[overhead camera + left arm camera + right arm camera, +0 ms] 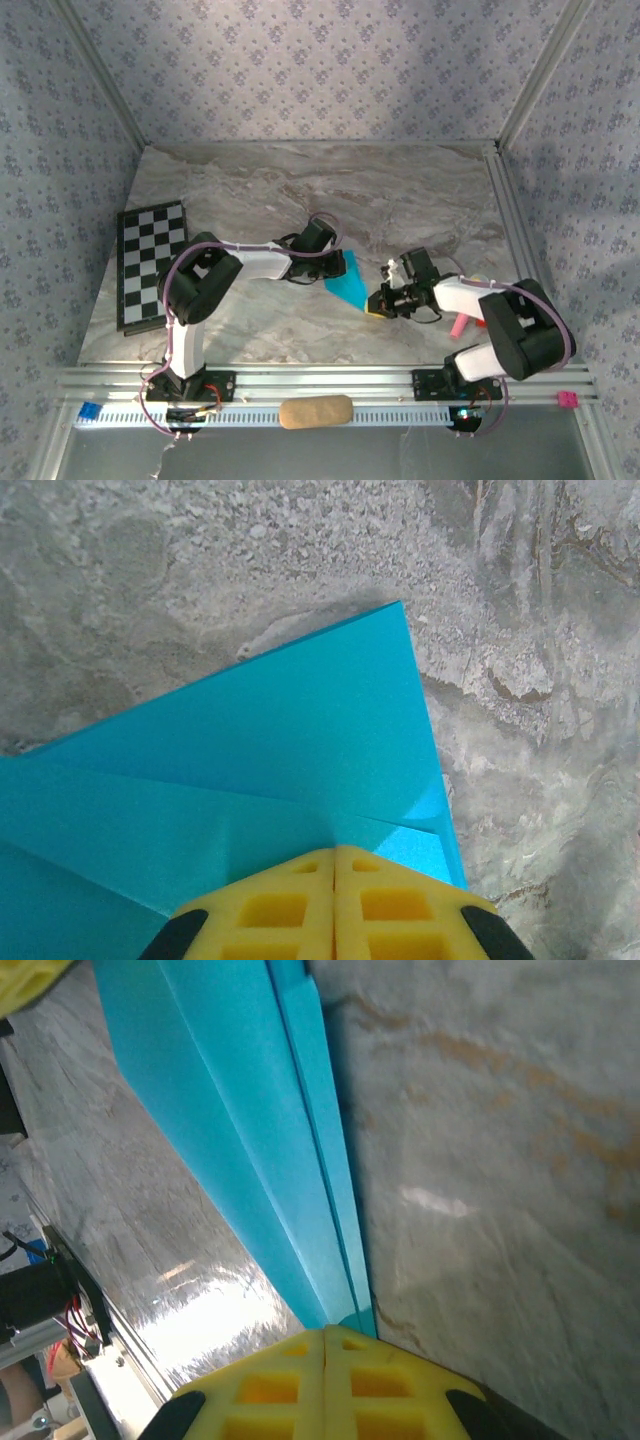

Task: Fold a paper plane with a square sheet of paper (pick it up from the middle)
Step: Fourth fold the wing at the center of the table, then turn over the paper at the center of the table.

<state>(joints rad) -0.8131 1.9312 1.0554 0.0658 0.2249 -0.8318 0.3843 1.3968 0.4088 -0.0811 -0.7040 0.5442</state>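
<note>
The square sheet of paper (348, 280) is bright turquoise and folded into a narrow pointed shape with layered creases, near the table's middle. My left gripper (335, 268) meets its left edge. My right gripper (377, 301) is at its near pointed end. In the left wrist view the paper (300, 740) spreads under my left gripper (334, 852), whose jaws are shut with the creases running into their seam. In the right wrist view the paper (250, 1140) narrows into my right gripper (326, 1332), also shut on it. Its edges cast a shadow on the marble.
A black-and-white checkered board (150, 265) lies at the left edge of the table. A pink stick (458, 326) lies beside the right arm. A tan oblong block (316, 411) rests on the front rail between the two arm bases.
</note>
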